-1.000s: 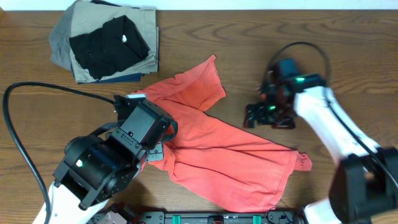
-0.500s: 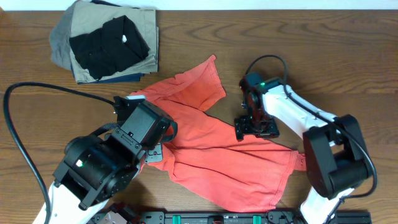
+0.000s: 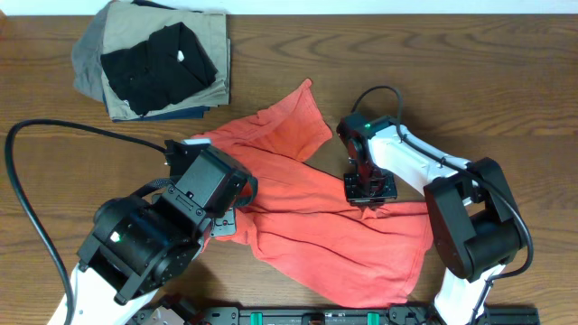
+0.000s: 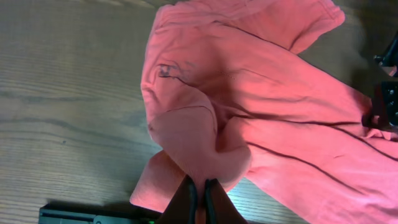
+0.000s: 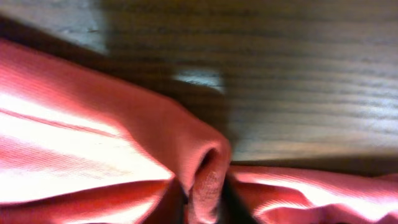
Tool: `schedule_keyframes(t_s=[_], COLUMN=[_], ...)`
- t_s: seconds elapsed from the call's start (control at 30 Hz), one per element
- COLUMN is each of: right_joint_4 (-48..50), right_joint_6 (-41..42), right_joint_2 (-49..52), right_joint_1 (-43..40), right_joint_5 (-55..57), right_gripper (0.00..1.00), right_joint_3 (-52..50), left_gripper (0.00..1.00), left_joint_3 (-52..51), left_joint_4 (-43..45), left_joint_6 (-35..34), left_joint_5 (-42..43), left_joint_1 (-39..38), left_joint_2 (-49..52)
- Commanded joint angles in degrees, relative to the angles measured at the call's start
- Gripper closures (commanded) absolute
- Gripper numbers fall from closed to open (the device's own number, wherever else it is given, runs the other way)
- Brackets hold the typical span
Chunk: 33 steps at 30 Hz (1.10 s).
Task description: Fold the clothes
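In the middle of the brown wooden table (image 3: 506, 81), the left gripper (image 4: 200, 198) and the right gripper (image 5: 208, 190) each pinch the crumpled coral-red cotton T-shirt (image 3: 307, 194). I think they must pull it flat next.

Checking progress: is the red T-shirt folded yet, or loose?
Not folded: the red T-shirt lies rumpled in a loose diagonal strip, the left hand and right hand each pinching it.

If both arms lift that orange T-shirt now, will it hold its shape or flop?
Probably floppy: the T-shirt lies creased and bunches where the right gripper pinches it. Likely light: the left gripper holds it by one thin fold.
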Motion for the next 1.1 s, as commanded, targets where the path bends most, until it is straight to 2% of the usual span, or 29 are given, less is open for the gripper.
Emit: schedule_keyframes(t_s=[0.0, 0.2, 0.47, 0.53, 0.57, 0.6, 0.63, 0.7, 0.93, 1.07], right_joint_4=[2.27, 2.03, 3.61, 3.91, 3.89, 3.61, 2.84, -0.7, -16.15, -22.91], right_joint_6=[1.05, 1.01, -1.57, -1.55, -1.55, -1.55, -1.57, -1.62, -1.46, 6.45], right_joint_2=[3.08, 3.08, 3.15, 3.15, 3.15, 3.15, 3.15, 3.15, 3.13, 3.13], right_joint_1=[-1.92, -7.69, -17.57, -19.63, -20.59, -21.46, -22.08, -23.12, -24.26, -24.92], right_joint_5=[3.85, 6.97, 5.99, 5.95, 5.77, 5.77, 5.77, 5.77, 8.0, 13.55], right_gripper=[0.99, 0.99, 0.97, 0.83, 0.68, 0.57, 0.42, 0.03, 0.01, 0.01], right_joint_3=[0.09, 8.39, 30.86, 35.39, 37.42, 39.06, 40.24, 42.21, 42.34, 41.62], left_gripper=[0.94, 0.94, 0.94, 0.94, 0.94, 0.94, 0.94, 0.94, 0.94, 0.94], left_joint_3=[-0.04, -0.11, -0.2, -0.2, -0.2, -0.2, -0.2, -0.2, -0.2, -0.2], left_joint_4=[-0.15, 0.46, 2.97, 3.93, 4.46, 4.85, 5.03, 5.03, 5.01, 4.96], left_joint_6=[-0.72, -0.76, -2.23, -2.21, -2.23, -2.23, -2.25, -2.25, -2.25, -2.27], left_joint_5=[-0.94, -0.94, -0.94, -0.74, -0.46, -0.09, -0.04, -0.07, -0.04, 0.63], left_joint_1=[0.24, 0.24, 0.24, 0.24, 0.24, 0.24, 0.24, 0.24, 0.24, 0.24], left_joint_2=[-0.35, -0.02, 3.28, 4.79, 5.7, 6.71, 7.63, 9.77, 16.52, 18.69])
